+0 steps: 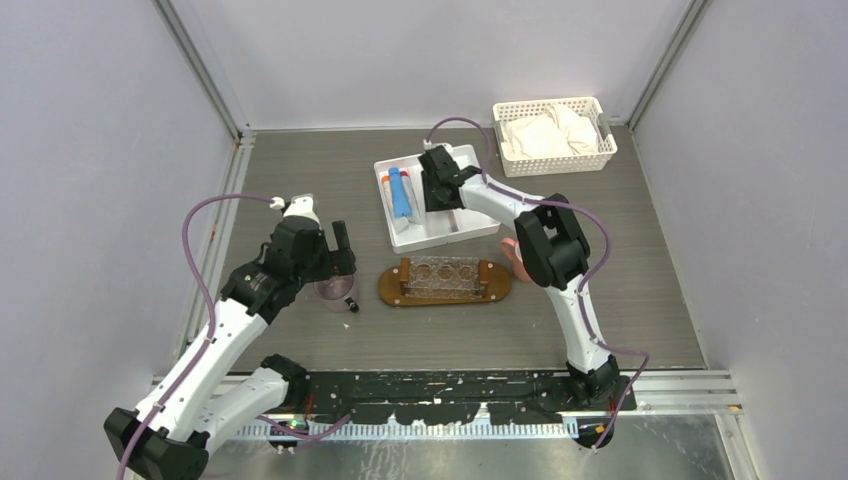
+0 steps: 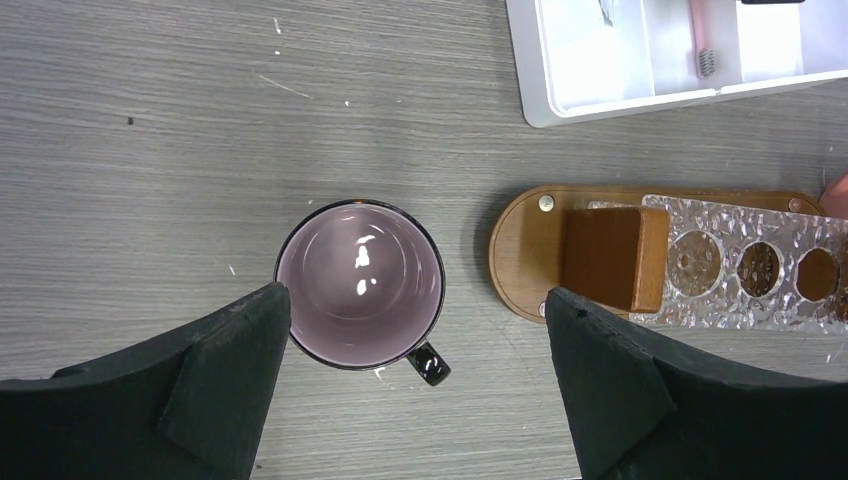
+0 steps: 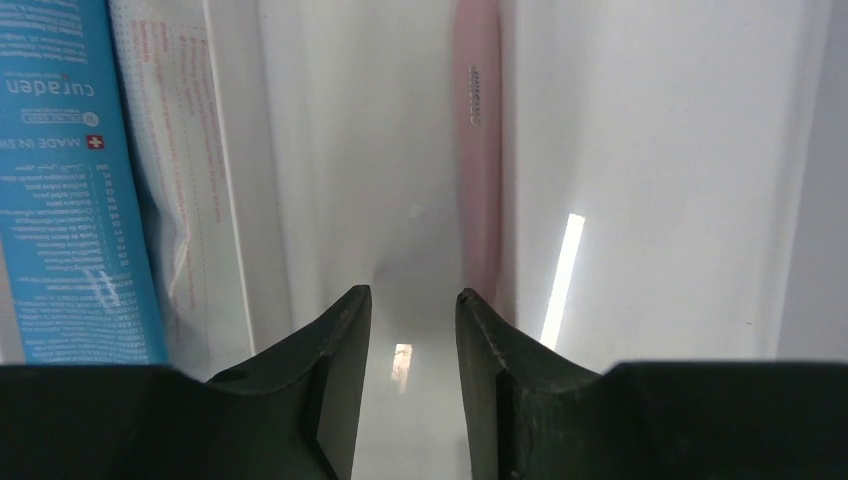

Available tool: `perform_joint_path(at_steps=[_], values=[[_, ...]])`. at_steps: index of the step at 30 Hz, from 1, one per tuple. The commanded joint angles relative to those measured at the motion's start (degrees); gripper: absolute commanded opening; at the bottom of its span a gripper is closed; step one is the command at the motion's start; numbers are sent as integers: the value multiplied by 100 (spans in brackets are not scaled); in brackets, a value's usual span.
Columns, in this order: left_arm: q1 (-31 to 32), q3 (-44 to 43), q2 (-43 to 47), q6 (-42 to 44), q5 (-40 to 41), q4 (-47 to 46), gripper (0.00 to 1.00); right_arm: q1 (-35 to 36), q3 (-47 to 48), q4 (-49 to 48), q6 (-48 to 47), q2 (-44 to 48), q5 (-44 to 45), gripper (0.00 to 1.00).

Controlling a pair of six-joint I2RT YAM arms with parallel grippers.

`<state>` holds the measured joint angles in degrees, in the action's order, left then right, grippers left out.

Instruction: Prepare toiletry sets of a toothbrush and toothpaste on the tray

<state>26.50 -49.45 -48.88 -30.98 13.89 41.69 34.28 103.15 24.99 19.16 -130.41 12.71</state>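
Left side: the left gripper (image 2: 415, 292) hangs over the counter (image 1: 300, 180), pointing down, its fingers (image 2: 225, 370) released and spread wide, grasping nothing. Directly beneath the gap stands a purple mug (image 2: 360, 285), upright, its small dark handle towards the camera in the left wrist view. Neither finger touches the mug in that view.

Centre: just right of the mug, apart from it, lies the brown oval tray (image 2: 520, 250), flat on the counter, long axis running left to right. It carries a clear textured rack (image 2: 745, 215) with three round holes, raised on a wooden block (image 2: 610, 255) at its left end.

Behind the tray sits a white divided tray (image 1: 455, 232). Its left compartment holds the blue toothpaste tube (image 3: 60, 180) and a white tube (image 3: 180, 180) side by side and touching; a further tube beside them shows only in the top view, too small to describe.

The right gripper (image 3: 413, 300) is lowered into the next compartment. Its fingers (image 3: 335, 390) stand a narrow gap apart with only bare white floor between them: unclenched, holding nothing. The pink toothbrush (image 3: 478, 150) lies lengthwise along the compartment wall, its end just at the tip of the finger on the view's right; actual contact cannot be confirmed.

Right side: a pink object (image 1: 510, 258) rests by the tray's right end, largely hidden by the right arm. At the far right corner stands a white lattice basket (image 1: 600, 150) containing white cloth (image 1: 545, 132).
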Motion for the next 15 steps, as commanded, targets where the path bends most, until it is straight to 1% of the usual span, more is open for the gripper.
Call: perform_joint_path(at_steps=[1, 6, 11, 15], values=[[-20, -3, 37, 29, -14, -219, 99, -69, 107, -391, -157, 491, 114, 43], [-22, -3, 15, 25, -9, -227, 99, -70, 167, -457, -288, 550, 103, 43], [-22, -36, 9, 27, -18, -212, 98, -70, 636, -24, -436, 245, 291, 43], [-22, -56, 49, 40, 21, -168, 99, -64, 805, 147, -573, 75, 568, 43]])
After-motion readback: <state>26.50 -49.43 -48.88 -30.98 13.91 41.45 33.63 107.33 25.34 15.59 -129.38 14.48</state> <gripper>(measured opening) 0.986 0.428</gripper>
